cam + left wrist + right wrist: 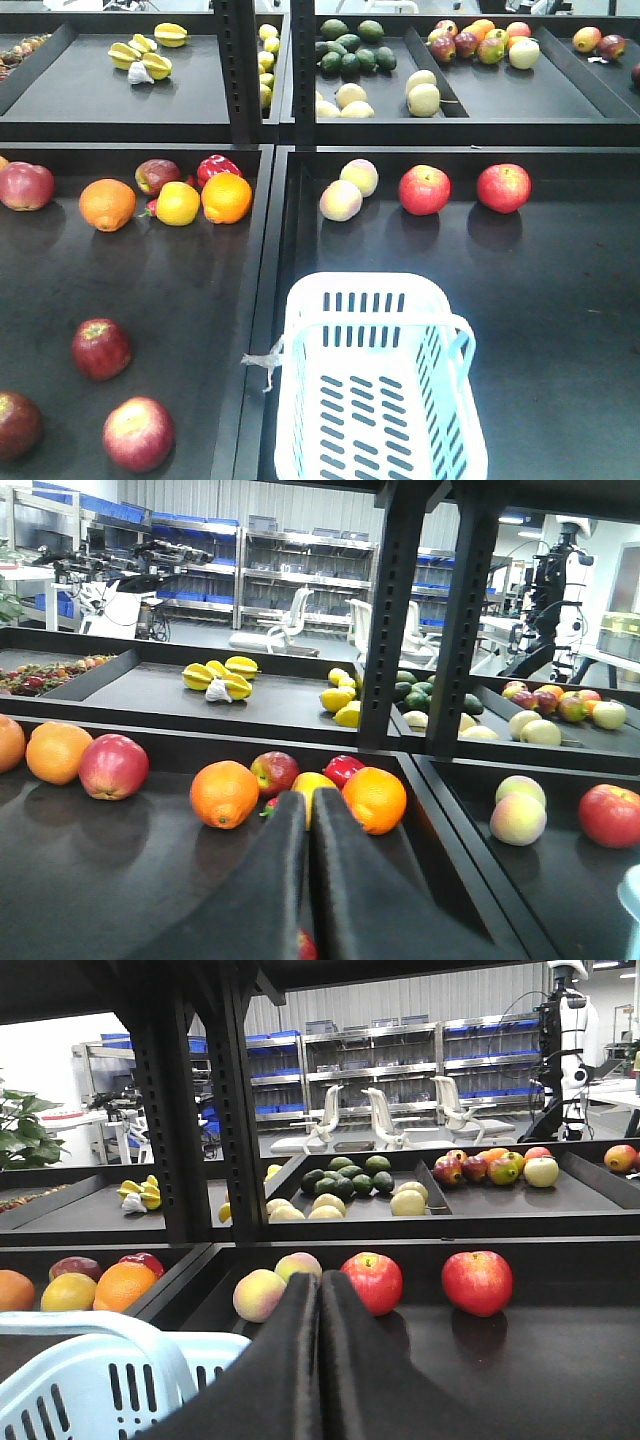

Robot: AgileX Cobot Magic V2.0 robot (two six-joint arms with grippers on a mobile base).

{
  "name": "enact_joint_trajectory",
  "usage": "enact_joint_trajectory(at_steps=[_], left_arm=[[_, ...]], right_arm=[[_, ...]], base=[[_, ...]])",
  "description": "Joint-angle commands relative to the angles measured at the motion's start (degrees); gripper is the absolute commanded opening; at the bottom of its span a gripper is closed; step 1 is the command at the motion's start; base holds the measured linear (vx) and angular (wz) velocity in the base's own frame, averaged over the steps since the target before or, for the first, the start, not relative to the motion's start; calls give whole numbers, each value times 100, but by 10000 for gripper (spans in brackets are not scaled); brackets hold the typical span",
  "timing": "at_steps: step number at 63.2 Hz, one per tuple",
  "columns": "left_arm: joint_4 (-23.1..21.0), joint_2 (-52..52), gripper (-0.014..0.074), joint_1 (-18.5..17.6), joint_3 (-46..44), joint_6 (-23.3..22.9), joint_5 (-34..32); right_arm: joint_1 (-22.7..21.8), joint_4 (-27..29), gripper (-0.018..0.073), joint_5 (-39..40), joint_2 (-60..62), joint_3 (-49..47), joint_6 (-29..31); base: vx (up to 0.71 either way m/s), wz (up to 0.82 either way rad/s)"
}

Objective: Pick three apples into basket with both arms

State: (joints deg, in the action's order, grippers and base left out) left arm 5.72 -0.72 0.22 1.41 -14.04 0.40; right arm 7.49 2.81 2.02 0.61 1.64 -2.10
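Standby: holding left pincer (305, 798) and right pincer (320, 1280) pressed together, empty; resting basket (366, 286) at shelf (190, 290) front edge, likely shortening carries from three apples (101, 348) near front-left corner.

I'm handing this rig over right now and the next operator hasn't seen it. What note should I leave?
Left gripper: shut, holding nothing.
Right gripper: shut, holding nothing.
Three apples: lying apart from one another at the front of the left tray.
Basket: in the right tray, near its left edge, empty.
Done: nothing yet.
Left: all three apples into the basket.
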Motion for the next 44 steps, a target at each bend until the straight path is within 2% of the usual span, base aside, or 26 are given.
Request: enact_joint_trajectory(at_steps=[1, 44], left_arm=[[-38, -84, -6, -26, 131, -2, -403], [-38, -84, -6, -26, 96, -2, -435]], right_arm=[[-3, -17, -9, 431, 59, 80, -2], [-3, -17, -9, 431, 59, 80, -2]], base=[[7, 6], [2, 1]])
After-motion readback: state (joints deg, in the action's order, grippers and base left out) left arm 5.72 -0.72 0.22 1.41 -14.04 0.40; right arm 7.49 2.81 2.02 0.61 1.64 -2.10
